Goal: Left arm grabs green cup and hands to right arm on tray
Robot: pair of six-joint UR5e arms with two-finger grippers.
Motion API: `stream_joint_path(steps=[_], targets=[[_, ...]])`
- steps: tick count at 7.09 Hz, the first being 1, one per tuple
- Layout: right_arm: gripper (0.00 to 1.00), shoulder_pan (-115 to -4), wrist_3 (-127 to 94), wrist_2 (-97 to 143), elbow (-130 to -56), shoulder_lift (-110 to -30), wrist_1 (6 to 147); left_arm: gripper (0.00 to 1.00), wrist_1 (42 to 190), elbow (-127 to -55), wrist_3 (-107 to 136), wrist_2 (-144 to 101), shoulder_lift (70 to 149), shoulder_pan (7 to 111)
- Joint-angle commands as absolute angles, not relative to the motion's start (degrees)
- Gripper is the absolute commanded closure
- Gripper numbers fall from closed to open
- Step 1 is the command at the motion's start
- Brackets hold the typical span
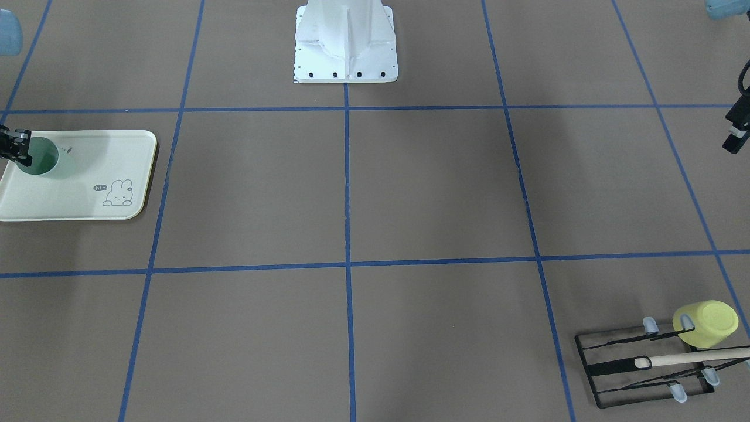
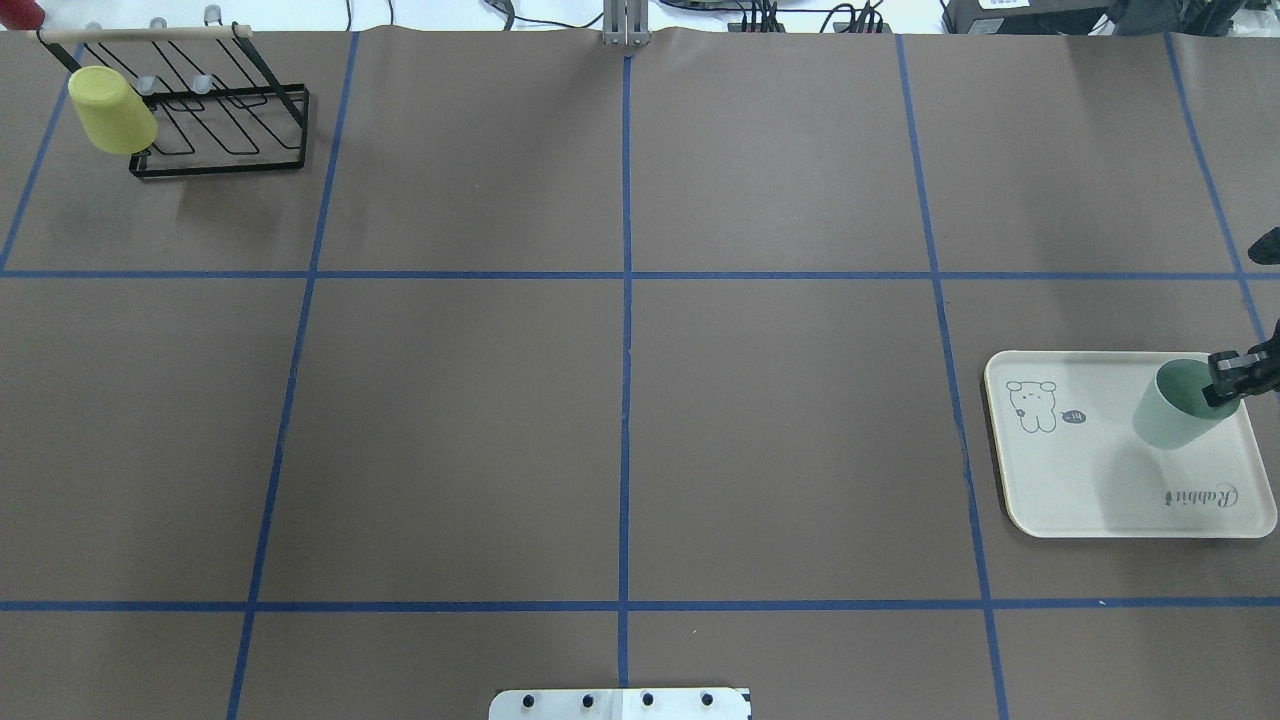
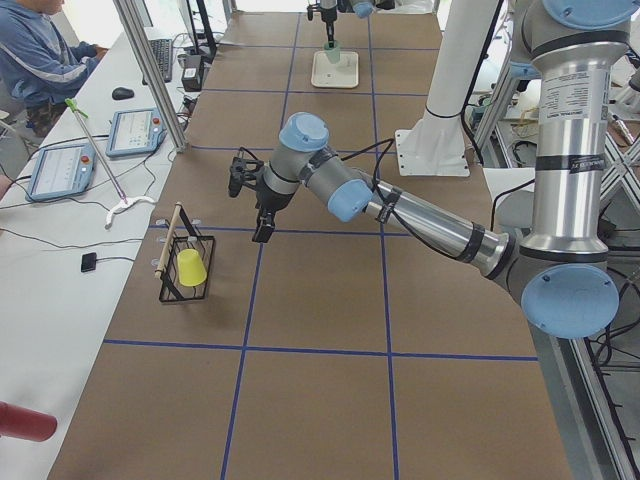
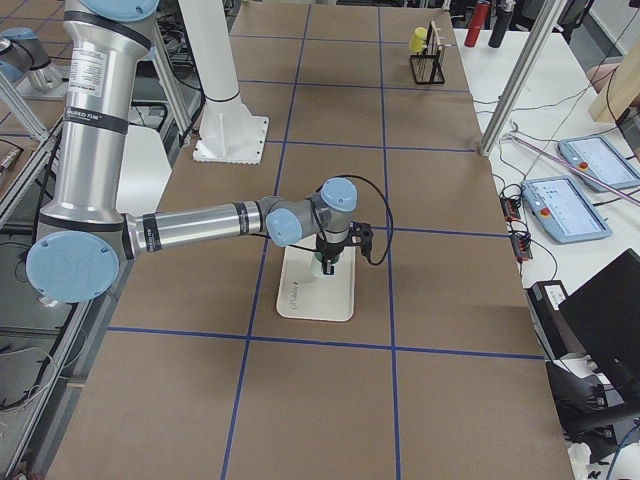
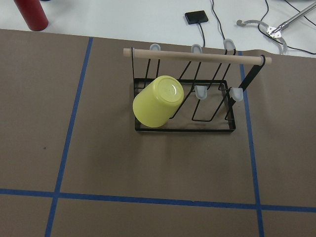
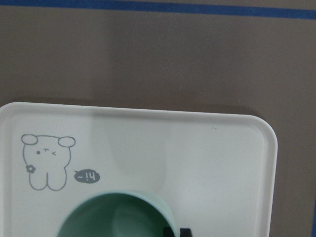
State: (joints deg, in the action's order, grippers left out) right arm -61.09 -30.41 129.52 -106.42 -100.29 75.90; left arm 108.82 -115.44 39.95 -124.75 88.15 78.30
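Note:
The pale green cup [image 2: 1172, 418] stands upright on the cream tray [image 2: 1100, 490] at the table's right end, in the tray's far corner away from the bunny drawing. My right gripper [image 2: 1228, 385] comes down from above and is shut on the cup's rim; its fingertips [image 6: 170, 232] show at the rim in the right wrist view. In the front view the cup [image 1: 41, 158] and the right gripper [image 1: 16, 147] are at the left edge. My left gripper [image 1: 732, 142] hangs empty above the table's left side, short of the rack; it holds nothing, and no fingers show in its wrist view.
A black wire rack [image 2: 225, 140] with a wooden bar stands at the far left corner, a yellow-green mug [image 2: 110, 110] hung on it; both show in the left wrist view [image 5: 158, 101]. The white robot base [image 1: 345, 47] is at mid table edge. A red can [image 5: 30, 12] stands beyond the rack.

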Motion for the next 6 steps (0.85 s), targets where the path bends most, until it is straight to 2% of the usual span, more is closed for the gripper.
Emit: stream_joint_path(steps=[1, 2, 3, 4, 6], targets=[[1.0, -59.15, -30.41, 128.94, -102.93, -100.37, 69.63, 0.0, 108.11, -115.92, 39.81, -124.72, 88.33, 78.22], [0.78, -58.98, -30.41, 129.02, -102.92, -100.37, 69.35, 0.0, 105.84, -117.06, 39.81, -124.72, 88.42, 78.14], [0.45, -58.71, -30.41, 128.94, -102.83, -100.37, 69.35, 0.0, 103.65, -118.2, 39.81, -124.72, 88.5, 78.05], [0.04, -58.62, -30.41, 128.94, -102.92, -100.37, 69.35, 0.0, 103.54, -118.3, 39.81, -124.72, 88.51, 78.05], [0.01, -59.93, -30.5, 129.55, -107.28, -101.5, 69.35, 0.0, 102.58, -118.39, 39.81, -124.72, 88.68, 77.96]])
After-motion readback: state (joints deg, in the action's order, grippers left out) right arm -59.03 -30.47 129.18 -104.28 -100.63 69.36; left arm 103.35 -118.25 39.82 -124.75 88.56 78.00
